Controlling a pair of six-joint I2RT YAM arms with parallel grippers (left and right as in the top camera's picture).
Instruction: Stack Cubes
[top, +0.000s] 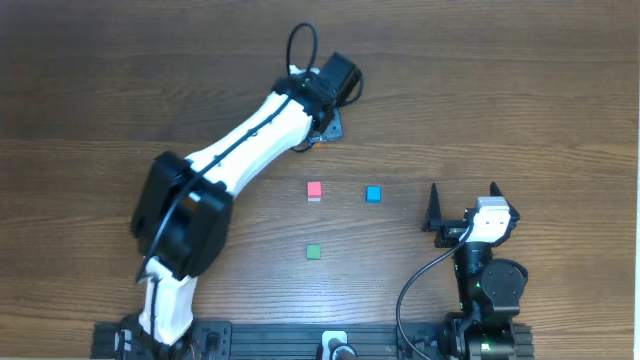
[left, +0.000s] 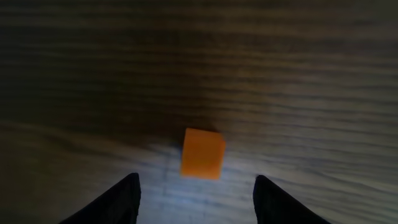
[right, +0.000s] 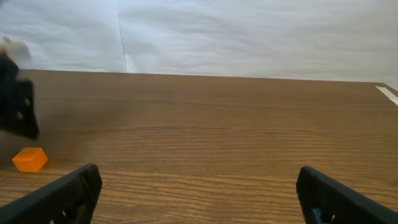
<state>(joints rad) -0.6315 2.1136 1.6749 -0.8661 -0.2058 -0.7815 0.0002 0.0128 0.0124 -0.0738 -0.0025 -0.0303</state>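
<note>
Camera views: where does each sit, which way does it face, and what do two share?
Top view: fixed overhead, facing down on the table; left arm and right arm show.
Left wrist view: on the left wrist, facing down at the orange cube; open left claw shows.
Right wrist view: on the right wrist, facing level across the table; open right claw shows.
Shared: both wrist views show the orange cube.

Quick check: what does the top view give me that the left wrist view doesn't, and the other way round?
Top view, not left wrist: pink cube, blue cube and green cube, all apart on the wooden table, plus the open right gripper. Left wrist, not top: the orange cube lying just ahead of the open left gripper, not touched by it. Both: the wooden table.
</note>
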